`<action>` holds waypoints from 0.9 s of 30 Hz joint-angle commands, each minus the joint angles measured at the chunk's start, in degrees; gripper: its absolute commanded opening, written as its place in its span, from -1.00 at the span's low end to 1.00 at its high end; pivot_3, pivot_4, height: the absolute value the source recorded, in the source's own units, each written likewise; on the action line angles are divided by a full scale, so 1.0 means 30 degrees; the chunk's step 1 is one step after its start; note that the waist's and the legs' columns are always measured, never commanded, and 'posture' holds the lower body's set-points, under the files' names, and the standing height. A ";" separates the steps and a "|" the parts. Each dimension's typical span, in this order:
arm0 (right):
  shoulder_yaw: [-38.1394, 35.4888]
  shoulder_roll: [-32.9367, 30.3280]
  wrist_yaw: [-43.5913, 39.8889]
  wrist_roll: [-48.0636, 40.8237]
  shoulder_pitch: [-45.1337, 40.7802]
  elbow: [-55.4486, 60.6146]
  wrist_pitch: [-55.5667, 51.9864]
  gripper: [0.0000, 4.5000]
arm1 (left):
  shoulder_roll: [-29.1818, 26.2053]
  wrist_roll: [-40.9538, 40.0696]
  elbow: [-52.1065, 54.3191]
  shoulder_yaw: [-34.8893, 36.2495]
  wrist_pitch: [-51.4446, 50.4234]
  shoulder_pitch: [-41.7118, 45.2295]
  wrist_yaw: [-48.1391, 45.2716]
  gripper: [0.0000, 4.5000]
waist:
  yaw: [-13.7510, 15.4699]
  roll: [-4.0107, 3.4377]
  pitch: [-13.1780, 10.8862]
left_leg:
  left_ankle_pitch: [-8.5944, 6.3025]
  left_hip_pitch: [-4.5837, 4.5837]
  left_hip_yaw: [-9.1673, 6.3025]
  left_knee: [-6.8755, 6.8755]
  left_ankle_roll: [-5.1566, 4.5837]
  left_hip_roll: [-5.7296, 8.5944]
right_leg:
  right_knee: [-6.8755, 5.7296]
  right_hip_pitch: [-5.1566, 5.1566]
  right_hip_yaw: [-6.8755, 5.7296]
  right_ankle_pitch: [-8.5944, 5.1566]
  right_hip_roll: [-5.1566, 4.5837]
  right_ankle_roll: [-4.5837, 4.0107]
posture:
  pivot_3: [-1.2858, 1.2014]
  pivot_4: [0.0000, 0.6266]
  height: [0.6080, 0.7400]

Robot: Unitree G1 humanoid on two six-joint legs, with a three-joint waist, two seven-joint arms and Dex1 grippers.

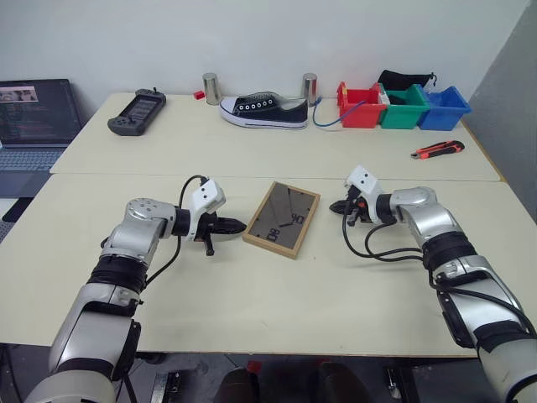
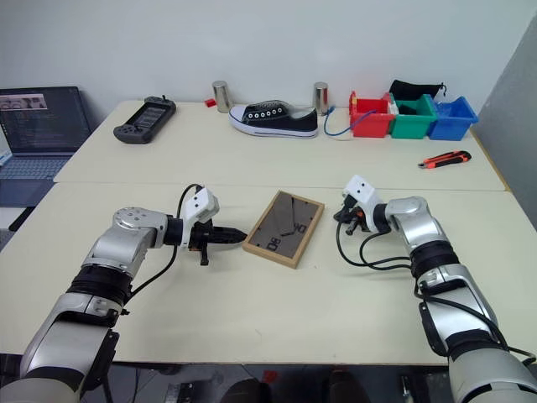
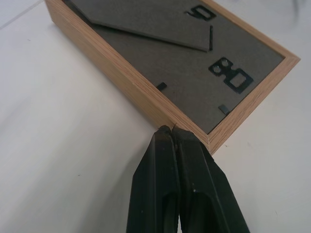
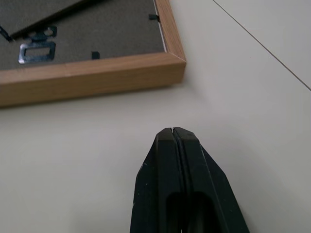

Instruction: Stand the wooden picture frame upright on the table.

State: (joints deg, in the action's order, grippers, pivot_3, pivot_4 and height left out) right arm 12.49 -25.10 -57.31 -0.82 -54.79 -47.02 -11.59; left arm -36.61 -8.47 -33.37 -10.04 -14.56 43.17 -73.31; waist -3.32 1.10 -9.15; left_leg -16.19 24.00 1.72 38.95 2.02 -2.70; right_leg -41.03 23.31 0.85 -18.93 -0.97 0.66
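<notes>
On the near half of the bench (image 1: pixel 101 277), the left tool (image 1: pixel 237 225) has its fingers pressed together on nothing, tips at the picture frame's (image 1: pixel 283 218) left edge. That frame lies flat, back up, its stand folded almost flat. It looks light and stiff, likely with breakable glass beneath, and sits too low for an easy pinch; I'd lift by a wooden side rail, or by the stand. Beyond its right side, the right tool (image 1: pixel 338 206) is also closed and empty, clear of the wood.
</notes>
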 commanded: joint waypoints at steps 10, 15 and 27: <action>-0.0557 0.1511 0.0898 0.0291 -0.1831 -0.1906 0.1130 -1.00 | 0.0219 0.0402 0.1026 -0.0172 0.0630 -0.0291 -0.0479 -0.98 | -0.0001 -0.0002 0.0001 | 0.0001 0.0000 -0.0002 0.0001 0.0002 0.0002 | -0.0014 -0.0001 -0.0003 0.0000 -0.0004 0.0000 | 0.03 -0.52 1.00; -0.0580 0.1719 0.1051 0.0471 -0.2153 -0.2454 0.1410 -1.00 | 0.0345 0.0331 0.1871 -0.0197 0.0390 -0.0670 -0.0655 -0.98 | -0.0031 -0.0003 0.0001 | 0.0001 -0.0001 -0.0001 -0.0001 0.0002 0.0001 | -0.0016 -0.0001 -0.0001 0.0000 -0.0006 0.0000 | 0.03 -0.52 1.00; -0.0562 0.1796 0.0901 0.0699 -0.2329 -0.2940 0.1723 -1.00 | 0.0394 0.0320 0.2994 -0.0122 0.0010 -0.1135 -0.0674 -0.98 | -0.0035 -0.0003 0.0002 | 0.0001 0.0000 -0.0002 -0.0002 0.0002 0.0001 | -0.0018 -0.0001 -0.0001 0.0000 -0.0006 0.0000 | 0.03 -0.52 1.00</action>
State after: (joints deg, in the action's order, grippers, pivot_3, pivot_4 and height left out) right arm 11.89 -19.69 -54.05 1.12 -60.36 -56.59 -7.65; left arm -35.25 -6.74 -26.74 -10.86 -14.70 40.05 -74.75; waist -3.42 1.09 -9.15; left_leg -16.19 24.00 1.72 38.94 2.03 -2.70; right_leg -41.08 23.31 0.85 -18.93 -0.98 0.66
